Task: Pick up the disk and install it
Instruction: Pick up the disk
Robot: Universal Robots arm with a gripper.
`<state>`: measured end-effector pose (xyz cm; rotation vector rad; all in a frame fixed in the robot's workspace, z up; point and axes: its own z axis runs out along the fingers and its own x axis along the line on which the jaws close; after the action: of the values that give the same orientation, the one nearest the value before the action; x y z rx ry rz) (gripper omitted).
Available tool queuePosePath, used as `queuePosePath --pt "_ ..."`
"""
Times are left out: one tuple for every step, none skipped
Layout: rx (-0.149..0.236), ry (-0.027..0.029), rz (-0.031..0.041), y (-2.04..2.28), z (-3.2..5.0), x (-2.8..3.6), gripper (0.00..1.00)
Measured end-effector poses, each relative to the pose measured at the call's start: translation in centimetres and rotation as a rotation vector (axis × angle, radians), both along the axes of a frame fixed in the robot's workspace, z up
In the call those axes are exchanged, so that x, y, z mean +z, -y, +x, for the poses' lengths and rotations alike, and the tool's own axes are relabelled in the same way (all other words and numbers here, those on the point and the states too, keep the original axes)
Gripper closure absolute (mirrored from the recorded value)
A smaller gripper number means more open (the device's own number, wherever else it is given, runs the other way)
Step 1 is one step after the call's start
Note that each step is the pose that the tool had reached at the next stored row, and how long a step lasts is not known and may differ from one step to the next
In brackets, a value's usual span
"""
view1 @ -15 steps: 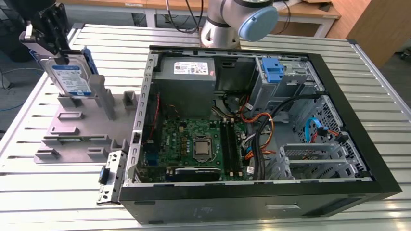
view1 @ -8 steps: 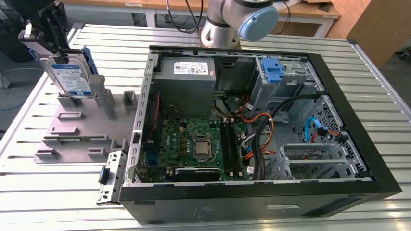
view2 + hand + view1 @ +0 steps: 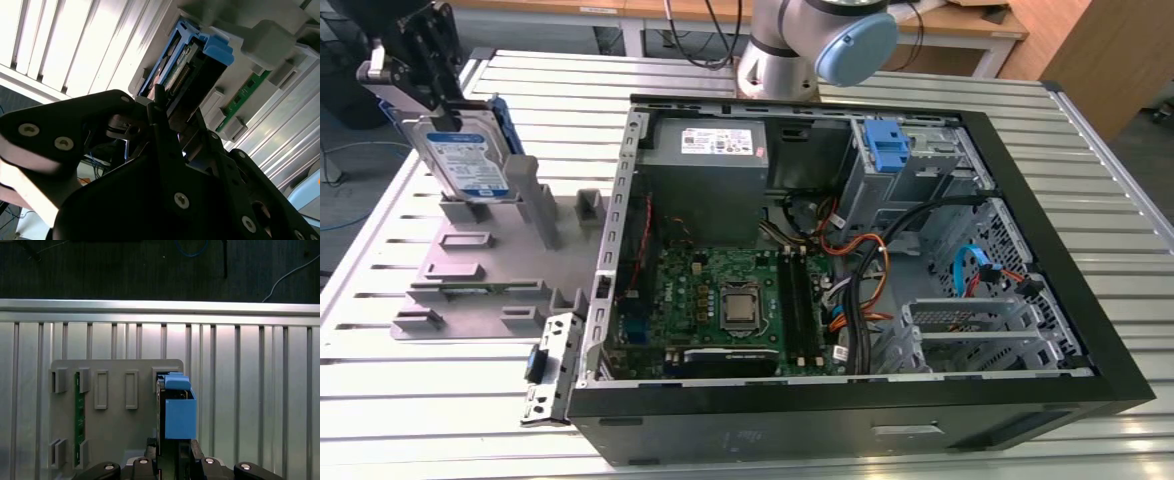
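Working the pick-up step. Clamped narrow with the gripper [image 3: 174,449] on the upper end of the disk [image 3: 464,160], standing on edge in a slot of the grey stand [image 3: 480,268]. Seemingly not yet clear of the stand's posts. Yet to start on the open computer case [image 3: 854,430] just beside the stand. Calls for a straight pull out of the slot, without scraping the blue rails.
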<state>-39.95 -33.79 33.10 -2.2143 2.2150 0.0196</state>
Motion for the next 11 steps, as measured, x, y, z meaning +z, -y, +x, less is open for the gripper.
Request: queuePosePath --pt "0.000 0.0000 0.0000 0.00 0.00 0.00 0.65" --pt "0.000 0.0001 0.0001 0.00 0.00 0.01 0.65" --pt "0.000 0.0000 0.0000 0.00 0.00 0.02 0.65" --pt "0.000 -0.0002 -0.0001 0.00 0.00 0.06 0.65" --pt "0.000 -0.0005 -0.0002 0.00 0.00 0.13 0.65" --pt "0.000 -0.0002 -0.0001 0.00 0.00 0.20 0.65" --pt "0.000 -0.0001 0.0000 0.00 0.00 0.29 0.65" --pt "0.000 -0.0002 -0.0001 0.00 0.00 0.38 0.65" --pt "0.000 0.0000 0.0001 0.00 0.00 0.40 0.65" --pt "0.000 0.0001 0.0002 0.00 0.00 0.39 0.65" --pt "0.000 0.0002 0.0000 0.00 0.00 0.40 0.65"
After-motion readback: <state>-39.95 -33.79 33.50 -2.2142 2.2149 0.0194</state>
